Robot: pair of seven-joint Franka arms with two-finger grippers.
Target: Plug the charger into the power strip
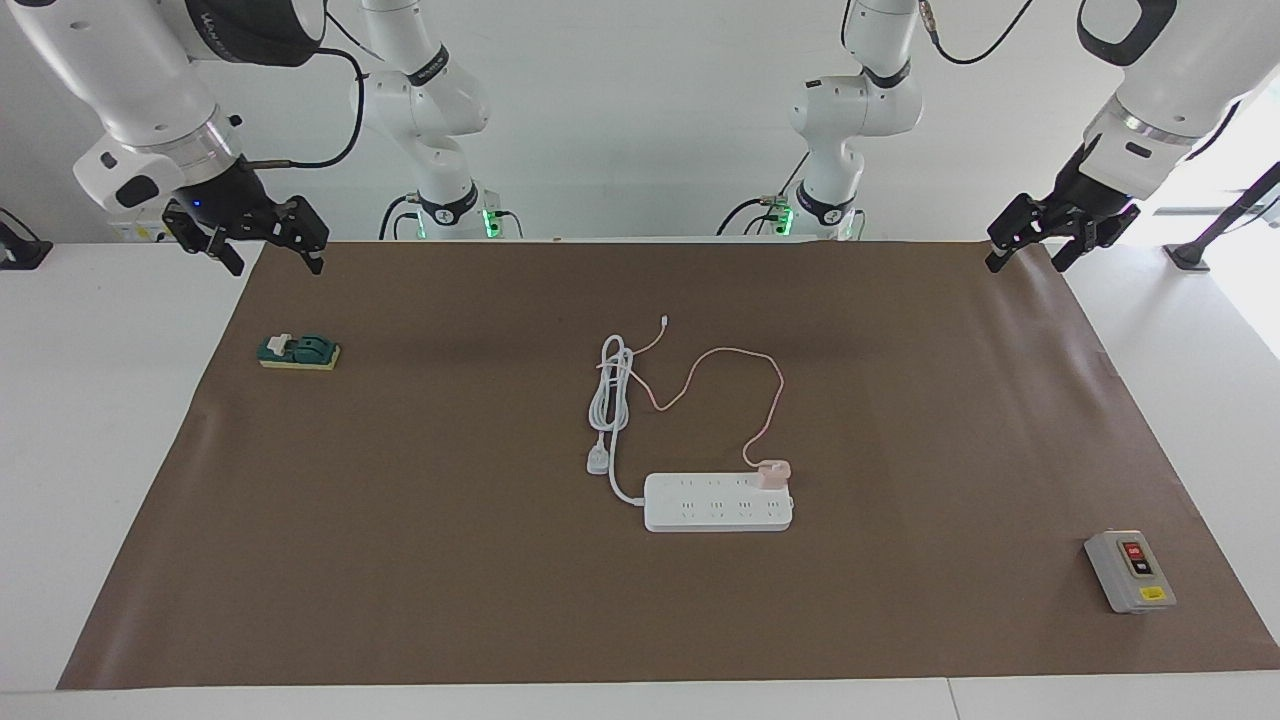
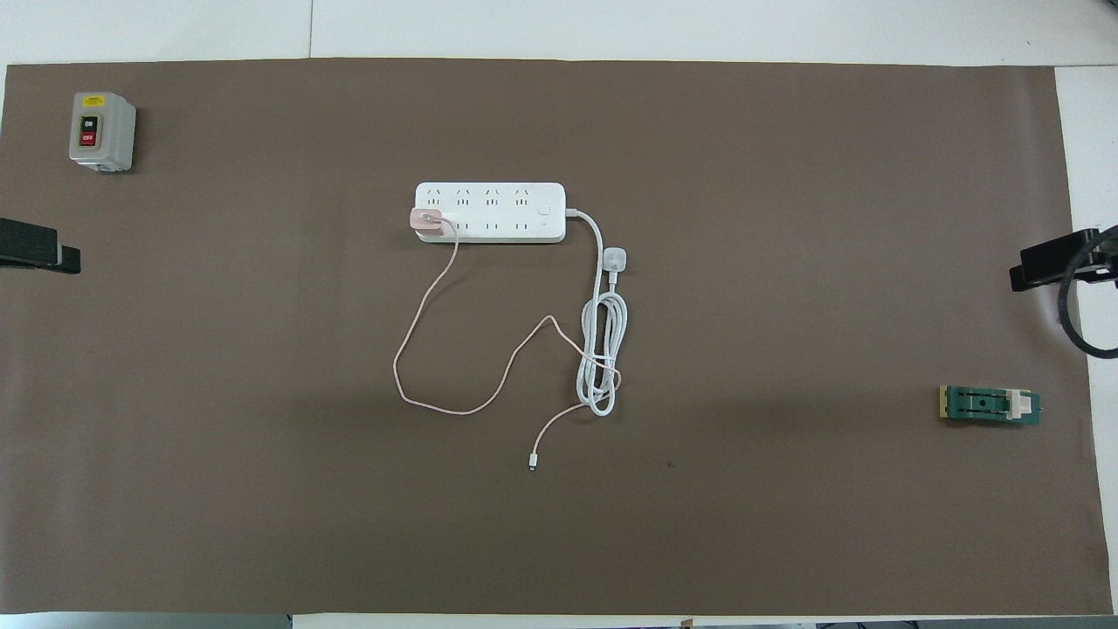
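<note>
Brown mat, white table, white wall

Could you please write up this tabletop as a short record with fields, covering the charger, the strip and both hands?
charger: pink charger seated in the power strip, at its end toward the left arm
cable: pink cable loops on the mat toward the robots
left hand: left hand open, over the mat's left edge, holding nothing
right hand: right hand open, over the mat's right edge, holding nothing
task status: appears done
</note>
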